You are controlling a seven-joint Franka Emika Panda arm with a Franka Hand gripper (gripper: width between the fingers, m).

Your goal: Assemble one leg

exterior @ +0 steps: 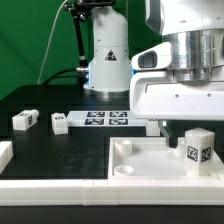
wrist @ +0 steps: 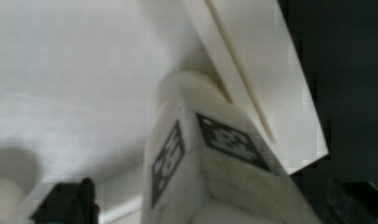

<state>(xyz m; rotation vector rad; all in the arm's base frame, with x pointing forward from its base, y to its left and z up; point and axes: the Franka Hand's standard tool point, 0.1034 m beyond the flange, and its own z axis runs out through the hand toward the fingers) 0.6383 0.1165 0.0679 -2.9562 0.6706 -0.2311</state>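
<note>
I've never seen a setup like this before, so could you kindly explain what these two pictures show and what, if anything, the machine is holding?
It is a robot arm with a two-finger gripper, putting furniture together. The exterior view comes from a camera standing off the arm; the wrist view from a camera on the arm's wrist, looking down along the gripper. The gripper is open and holds nothing; one leg, a small white block bearing black-and-white tags, stands upright on a large white panel. In the wrist view the same leg fills the picture. On the black table lie two more small blocks and the flat marker board.

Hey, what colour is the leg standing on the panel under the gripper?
White, with black-and-white square tags on its faces; the leg shows best in the exterior view.
</note>
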